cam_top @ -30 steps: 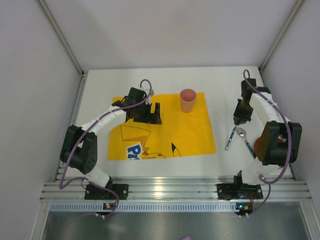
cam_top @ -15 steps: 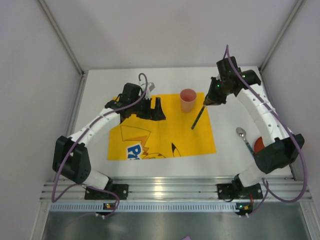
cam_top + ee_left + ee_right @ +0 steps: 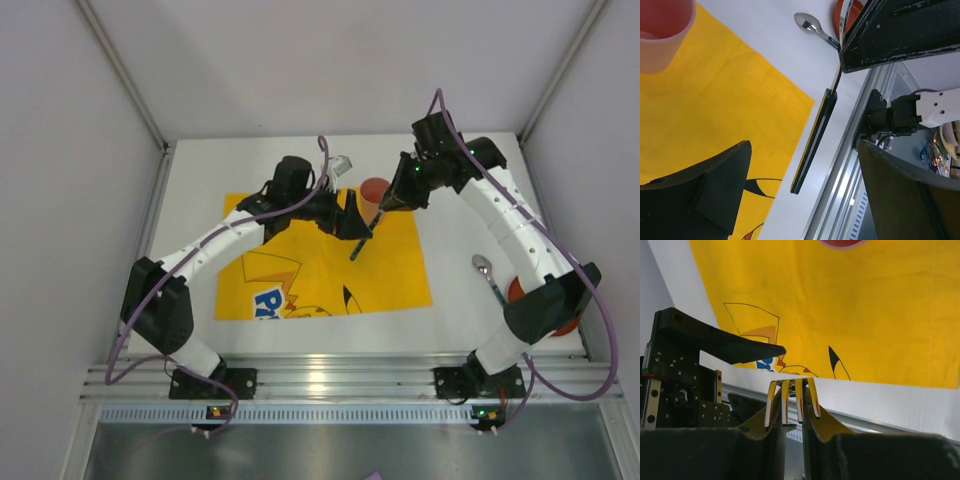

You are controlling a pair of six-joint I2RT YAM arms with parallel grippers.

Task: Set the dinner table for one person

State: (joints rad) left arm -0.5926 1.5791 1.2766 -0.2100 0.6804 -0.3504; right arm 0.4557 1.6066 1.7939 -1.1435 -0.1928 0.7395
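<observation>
The right hand (image 3: 388, 203) is clamped on a fork (image 3: 360, 245) at its tine end, and the handle hangs over the yellow mat (image 3: 390, 275). The left hand (image 3: 353, 222) stands wide open, with that handle between its 2 fingers and clear of both. The white counter (image 3: 195, 180) lies under both arms and carries the mat, a pink cup (image 3: 376, 190) and a spoon (image 3: 488, 272)

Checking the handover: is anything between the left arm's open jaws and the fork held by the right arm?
Nothing visible does. The dark-handled metal fork hangs unobstructed before the left gripper; the pink plastic cup stands aside on the yellow cloth mat.
</observation>
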